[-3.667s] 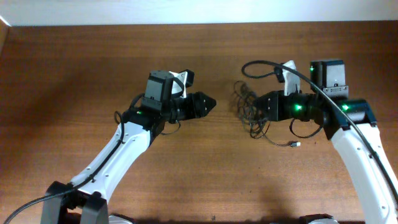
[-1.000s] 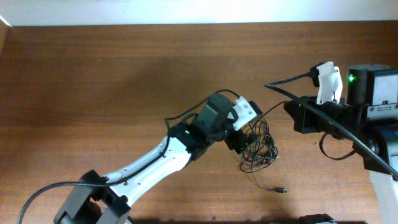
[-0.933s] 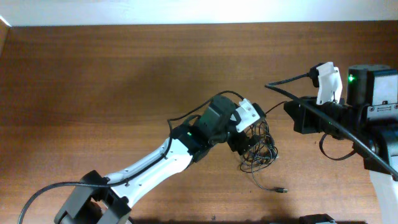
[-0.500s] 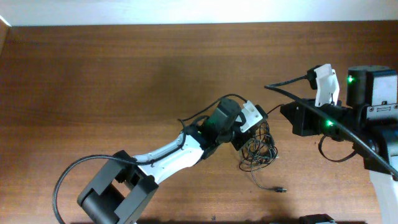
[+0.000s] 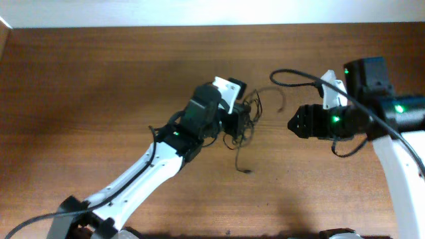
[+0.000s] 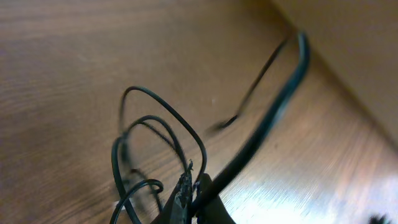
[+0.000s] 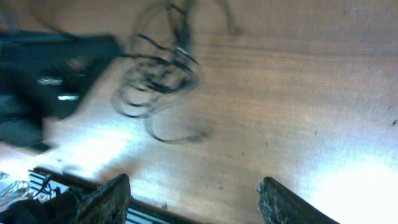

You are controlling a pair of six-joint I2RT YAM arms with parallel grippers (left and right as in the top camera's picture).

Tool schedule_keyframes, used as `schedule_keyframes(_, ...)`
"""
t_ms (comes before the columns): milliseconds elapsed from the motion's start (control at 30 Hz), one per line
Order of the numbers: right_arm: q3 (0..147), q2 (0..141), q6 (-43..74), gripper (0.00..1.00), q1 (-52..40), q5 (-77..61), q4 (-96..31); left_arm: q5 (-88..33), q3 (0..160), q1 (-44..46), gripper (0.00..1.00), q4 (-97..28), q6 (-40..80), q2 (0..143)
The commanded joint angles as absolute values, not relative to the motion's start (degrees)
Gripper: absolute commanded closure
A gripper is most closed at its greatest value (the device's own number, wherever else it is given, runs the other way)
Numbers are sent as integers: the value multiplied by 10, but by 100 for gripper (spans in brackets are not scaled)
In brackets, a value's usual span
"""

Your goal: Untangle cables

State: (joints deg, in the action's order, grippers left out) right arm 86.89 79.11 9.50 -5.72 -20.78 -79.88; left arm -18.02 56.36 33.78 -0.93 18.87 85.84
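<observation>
left hand (image 5: 234, 124) pinching the cables (image 5: 245, 111), loops bunched just ahead of it, one tail trailing down to the table (image 5: 99, 79), right hand (image 5: 293, 124) spread wide, apart from the tangle

A brown wood-grain table (image 5: 86, 79) fills the view, with a pale wall strip (image 5: 199, 10) along its far edge.

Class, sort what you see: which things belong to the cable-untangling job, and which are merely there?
Job: cables; left gripper, shut on them; right gripper, open.
Merely there: table; thick cable on the right arm.
</observation>
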Motion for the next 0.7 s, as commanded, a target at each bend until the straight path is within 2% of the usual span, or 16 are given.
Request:
schedule_keyframes(0, 842, 839, 114, 33, -60, -223, -809, -182, 564, 331, 100, -9, 338, 832)
schedule_keyframes(100, 808, 850, 114, 26, -60, -314, -775, -177, 564, 331, 100, 24, 490, 823)
schedule_keyframes(167, 786, 850, 143, 24, -60, -353, -739, -162, 564, 331, 100, 93, 578, 821)
schedule_keyframes(300, 747, 850, 230, 23, -60, -350, -657, -146, 564, 332, 100, 174, 623, 820)
schedule_keyframes(400, 730, 850, 326, 22, -60, -347, -583, -145, 564, 338, 100, 184, 630, 819)
schedule_keyframes(567, 729, 850, 382, 22, -88, -347, -525, -141, 564, 339, 100, 189, 646, 819)
schedule_keyframes(667, 725, 850, 485, 21, -120, -286, -479, -142, 564, 340, 100, 204, 695, 819)
